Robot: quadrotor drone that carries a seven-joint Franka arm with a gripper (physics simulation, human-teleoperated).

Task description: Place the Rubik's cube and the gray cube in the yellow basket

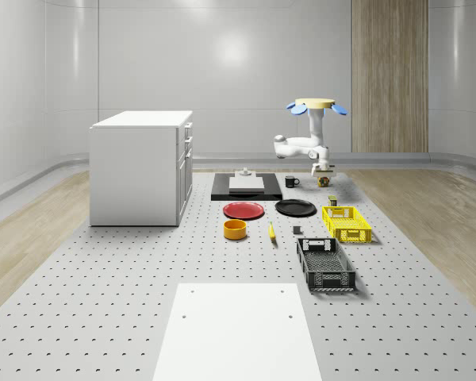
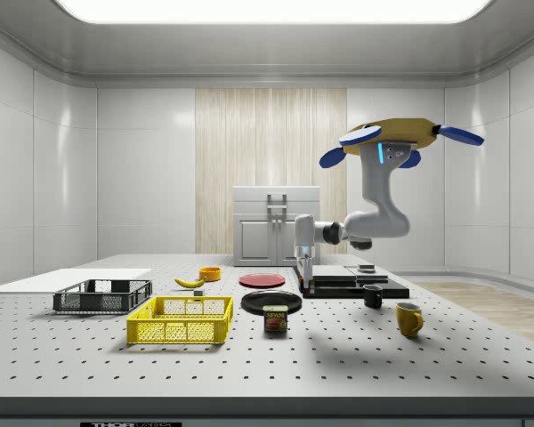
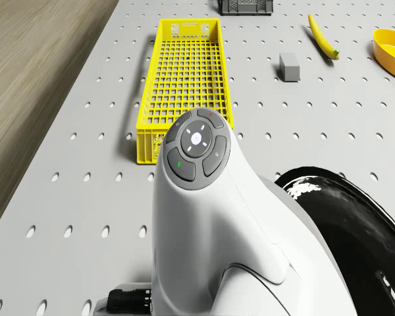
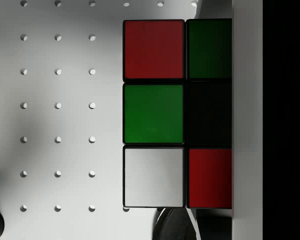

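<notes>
The drone hovers beyond the yellow mesh basket (image 1: 347, 223); its pincer (image 1: 323, 176), gripping the multicoloured Rubik's cube (image 4: 177, 114), should stay centred while carrying toward six o'clock.

Hovering over the table's (image 2: 356, 356) far right: drone (image 2: 400, 138), arm bent down-left toward black tray (image 2: 351, 286), beyond yellow basket (image 2: 180, 320).

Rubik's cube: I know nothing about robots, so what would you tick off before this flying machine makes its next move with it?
1. Drone hovering above the table's far end: ok.
2. Gripper lined up on the Rubik's cube, which sits right in front of the wrist camera: ok.
3. Firm hold on the cube: cannot tell.
4. Cube lifted off the table: cannot tell.
5. Yellow basket open-topped, nothing seen inside: ok.
6. Gray cube lying free beside the basket for later: ok.
</notes>
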